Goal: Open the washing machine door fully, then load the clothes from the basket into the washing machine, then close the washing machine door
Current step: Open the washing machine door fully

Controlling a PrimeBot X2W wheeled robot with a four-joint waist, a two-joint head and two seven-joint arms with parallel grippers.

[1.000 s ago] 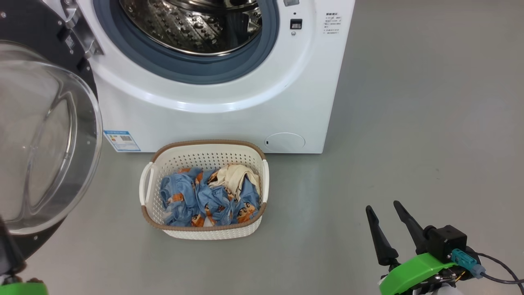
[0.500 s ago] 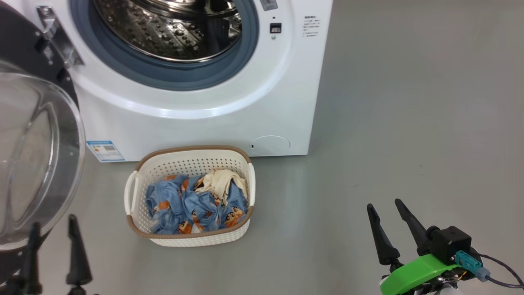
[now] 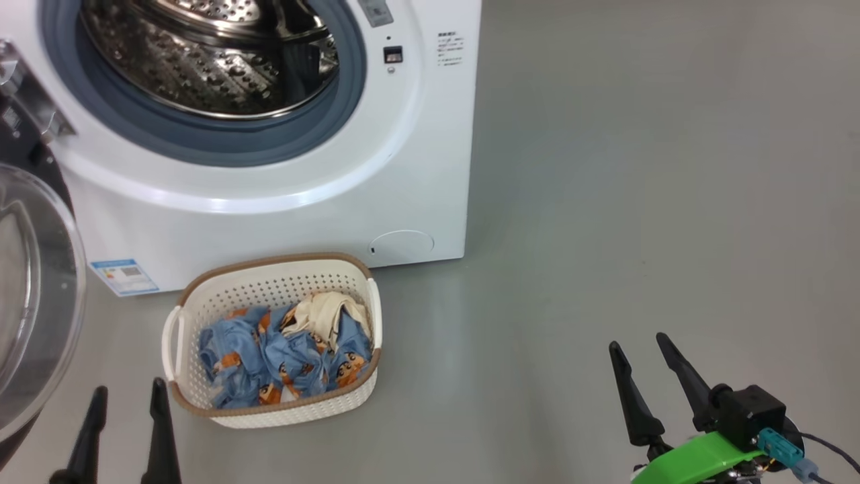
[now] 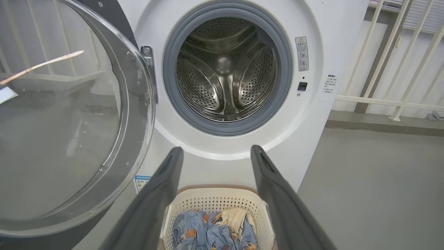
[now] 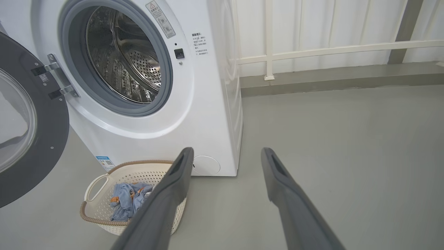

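Observation:
The white washing machine (image 3: 269, 202) stands with its steel drum (image 3: 201, 60) exposed. Its door (image 3: 33, 296) is swung wide open to the left, its glass bowl bulging out (image 4: 62, 121). On the floor before the machine sits the cream basket (image 3: 269, 403), holding blue printed clothes (image 3: 269, 366) and a cream-white piece (image 3: 326, 312). My left gripper (image 3: 127, 400) is open at the lower left, just left of the basket. At the lower right my right gripper (image 3: 638, 349) is open over bare floor, well away from the basket. In the left wrist view the fingers (image 4: 159, 194) frame the basket (image 4: 215, 203).
Grey floor (image 3: 638, 168) stretches to the right of the machine. A white railing (image 5: 329, 48) and a low ledge run along the back wall. A blue label sticker (image 3: 124, 275) and a round cover (image 3: 402, 245) sit low on the machine's front.
The head camera has swung right, so machine, door and basket shifted left in view. My left gripper has come into view at the lower left, open. The right gripper has shifted a little.

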